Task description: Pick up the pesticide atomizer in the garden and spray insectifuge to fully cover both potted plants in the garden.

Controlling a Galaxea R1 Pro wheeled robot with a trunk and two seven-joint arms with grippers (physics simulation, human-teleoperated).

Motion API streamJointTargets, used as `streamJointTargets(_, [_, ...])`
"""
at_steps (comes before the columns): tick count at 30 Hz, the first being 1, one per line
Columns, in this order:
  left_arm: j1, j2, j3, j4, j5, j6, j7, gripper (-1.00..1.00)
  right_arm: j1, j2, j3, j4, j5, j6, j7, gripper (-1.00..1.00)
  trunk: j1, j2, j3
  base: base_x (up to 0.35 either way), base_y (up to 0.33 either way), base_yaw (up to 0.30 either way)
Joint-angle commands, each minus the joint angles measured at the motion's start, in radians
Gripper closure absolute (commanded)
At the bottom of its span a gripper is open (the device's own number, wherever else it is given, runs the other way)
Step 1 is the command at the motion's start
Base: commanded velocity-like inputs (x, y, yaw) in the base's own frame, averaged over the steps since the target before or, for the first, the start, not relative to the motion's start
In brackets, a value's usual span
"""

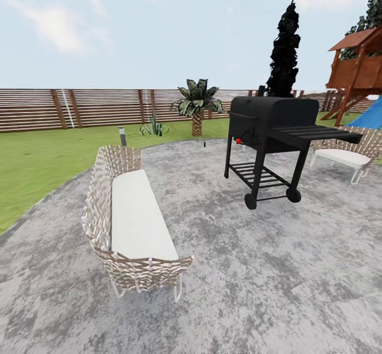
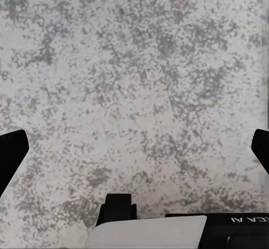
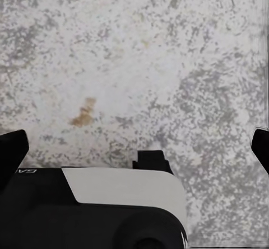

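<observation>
You face a speckled grey stone patio with a wicker bench and black grill; lawn and slatted fence beyond; both claws spread over paving, fingertips cut off.

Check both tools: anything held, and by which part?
Nothing held. Left tool and right tool each hang with fingers spread wide over bare speckled paving, nothing between them.
</observation>
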Motion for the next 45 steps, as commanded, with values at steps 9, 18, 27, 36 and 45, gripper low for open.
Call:
streamJointTargets(9, [0.000,0.000,0.000,0.000,0.000,-0.001,-0.001,-1.00,-0.001,0.000,-0.001,-0.002,-0.001,0.000,0.000,-1.00,0.000,-0.001,-0.003,0.000,0.000,-0.084])
streamJointTargets(18, [0.000,0.000,0.000,0.000,0.000,-0.001,-0.001,-1.00,-0.001,-0.001,-0.002,-0.002,-0.001,-0.001,0.002,-1.00,0.000,-0.001,-0.003,0.000,0.000,-0.002])
streamJointTargets(27, [0.000,0.000,0.000,0.000,0.000,-0.001,-0.001,-1.00,0.000,0.000,-0.001,-0.005,0.002,-0.006,0.002,-1.00,0.000,-0.001,-0.003,0.000,0.000,-0.002])
streamJointTargets(36, [0.000,0.000,0.000,0.000,0.000,-0.001,-0.001,-1.00,-0.001,0.000,-0.001,-0.005,0.001,-0.002,0.000,-1.00,0.000,-0.001,-0.003,0.000,0.000,-0.087])
streamJointTargets(45, [0.000,0.000,0.000,0.000,0.000,-0.001,-0.001,-1.00,-0.001,0.000,-0.001,-0.004,0.000,0.000,0.000,-1.00,0.000,-0.001,-0.003,0.000,0.000,-0.261])
